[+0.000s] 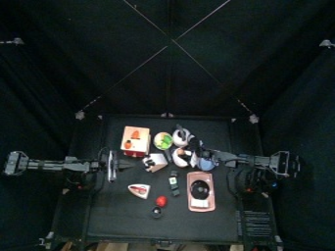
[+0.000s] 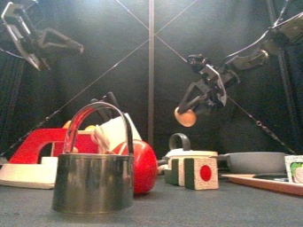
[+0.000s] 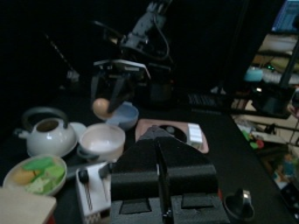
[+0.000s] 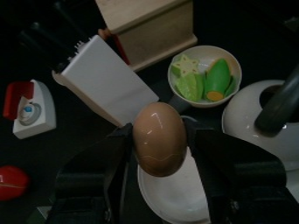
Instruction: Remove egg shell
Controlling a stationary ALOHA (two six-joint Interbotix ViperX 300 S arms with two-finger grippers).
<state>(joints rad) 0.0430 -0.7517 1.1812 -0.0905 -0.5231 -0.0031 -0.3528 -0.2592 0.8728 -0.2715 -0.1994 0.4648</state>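
A smooth brown egg (image 4: 160, 137) is gripped between the 2 black jaws of the right gripper (image 4: 160, 150), held upright with its narrow end away from the wrist. In the front view the egg (image 2: 186, 115) is seen raised well above the table, hanging under the right gripper (image 2: 190, 113) at about 2 o'clock from the table things. Directly below the egg in the right wrist view lies a small white round bowl (image 4: 176, 188).

Around that bowl, taken from the egg as the centre of the right wrist view: a white bowl of green salad (image 4: 205, 76) at 1 o'clock, a white teapot with a black handle (image 4: 271, 114) at 3 o'clock, a tilted white rectangular box (image 4: 105, 77) at 11 o'clock, a light wooden block (image 4: 146, 26) at 12 o'clock, a red and white toy iron (image 4: 26, 108) at 9 o'clock and a red ball (image 4: 10, 182) at 8 o'clock.

The left gripper (image 3: 165, 179) is held above the table's left side with its 2 jaws pressed almost together and nothing between them. In the front view it hangs high at 10 o'clock (image 2: 35, 43).

Nearest the front camera a shiny steel bucket with a hoop handle (image 2: 92, 177) stands at 7 o'clock, with a green and white block (image 2: 196, 170) at 5 o'clock.
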